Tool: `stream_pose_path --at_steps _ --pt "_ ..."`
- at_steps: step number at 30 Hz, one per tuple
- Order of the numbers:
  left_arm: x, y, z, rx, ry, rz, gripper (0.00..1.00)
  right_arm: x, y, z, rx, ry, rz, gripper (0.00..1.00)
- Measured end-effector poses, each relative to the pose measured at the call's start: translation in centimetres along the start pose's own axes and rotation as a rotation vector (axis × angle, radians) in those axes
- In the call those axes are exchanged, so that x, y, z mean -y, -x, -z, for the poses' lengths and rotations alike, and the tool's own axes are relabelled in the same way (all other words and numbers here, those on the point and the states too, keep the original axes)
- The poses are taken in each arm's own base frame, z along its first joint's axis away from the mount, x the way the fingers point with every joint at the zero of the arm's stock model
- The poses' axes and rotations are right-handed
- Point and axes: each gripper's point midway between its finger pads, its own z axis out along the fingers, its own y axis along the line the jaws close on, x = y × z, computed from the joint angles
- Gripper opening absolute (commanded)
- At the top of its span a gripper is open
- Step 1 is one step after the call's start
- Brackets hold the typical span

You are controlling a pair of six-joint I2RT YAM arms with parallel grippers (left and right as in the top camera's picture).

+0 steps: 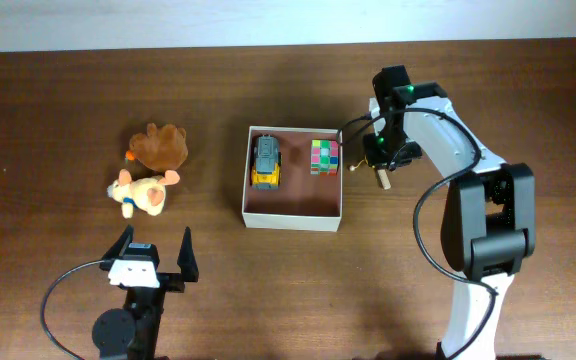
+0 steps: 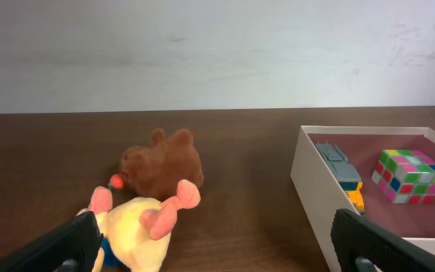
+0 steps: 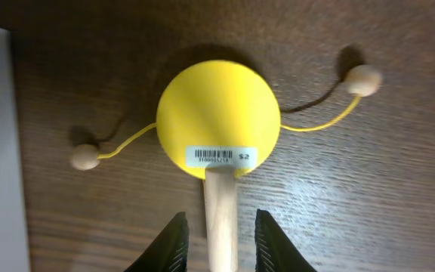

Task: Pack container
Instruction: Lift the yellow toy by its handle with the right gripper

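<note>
Right, your right pincer (image 3: 219, 240) is spread open with nothing gripped, its two fingers straddling the wooden handle (image 3: 221, 198) of the yellow drum toy (image 3: 217, 113), a gap on either side. That handle runs straight back toward the wrist, so the closing line crosses it squarely. Outward, the container (image 1: 295, 222) sits just to the left on the bench (image 1: 68, 100). Your left pincer (image 1: 154, 258), open and empty, is well apart.

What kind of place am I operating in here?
Probably a robot test bench, not a home: a wooden table against a blank white wall, with a box and a plush bear set out.
</note>
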Motion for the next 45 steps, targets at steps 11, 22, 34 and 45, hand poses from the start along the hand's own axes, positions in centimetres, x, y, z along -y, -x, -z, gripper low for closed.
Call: stream_pose_path --at_steps 11,22,34,45 --pt "0.0 0.0 0.0 0.000 0.000 0.000 0.99 0.0 -0.4 -1.3 -0.032 0.000 0.003 0.25" --pt "0.0 0.0 0.0 0.000 0.000 0.000 0.99 0.0 -1.1 -2.9 -0.019 -0.002 0.014 0.20" --pt "0.0 0.0 0.0 0.000 0.000 0.000 0.99 0.3 -1.4 -2.7 -0.031 -0.012 0.013 0.09" --pt "0.0 0.0 0.0 0.000 0.000 0.000 0.99 0.1 -0.1 4.0 -0.081 0.003 0.017 0.09"
